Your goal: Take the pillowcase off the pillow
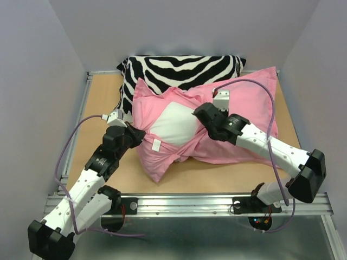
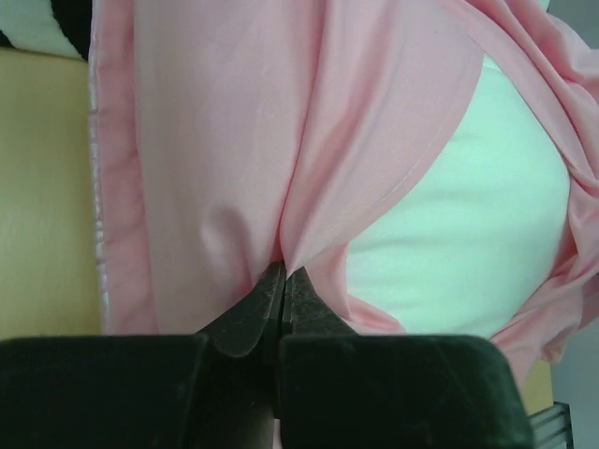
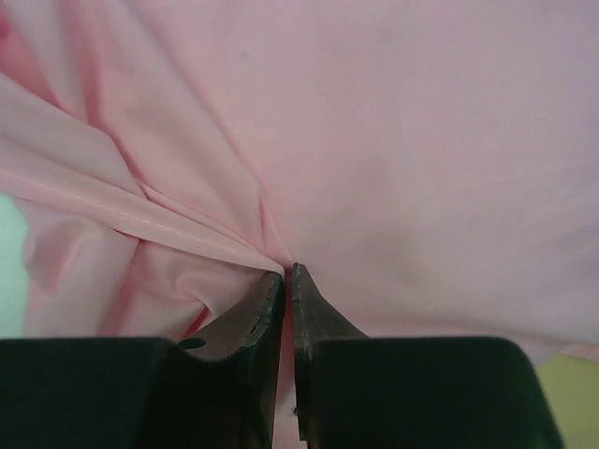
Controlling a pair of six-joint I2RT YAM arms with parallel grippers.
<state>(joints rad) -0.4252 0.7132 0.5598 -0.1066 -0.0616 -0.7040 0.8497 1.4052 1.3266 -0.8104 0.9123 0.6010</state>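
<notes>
We see bare table [image 1: 100,100] at left & along near edge: room to pass. At back the zebra cushion [image 1: 184,67] blocks; pillowcase [image 1: 249,103] w/ pillow [image 1: 173,123] fills middle & right, touching it, only thin strip free at right.

Wears white shells on left arm [image 1: 81,192] at 7 o'clock and right arm [image 1: 274,147] at 4 o'clock, with chunky black housings at the joints. Trails a lilac cable [image 1: 64,154] along each. Shows small dark screw dots on the white links. Ends in left gripper [image 2: 283,273] and right gripper [image 3: 288,271]: matte black fingers [image 3: 257,318] tapering from blocky bodies to wedge tips. Glows red by the right base [image 1: 246,206], 5 o'clock.
</notes>
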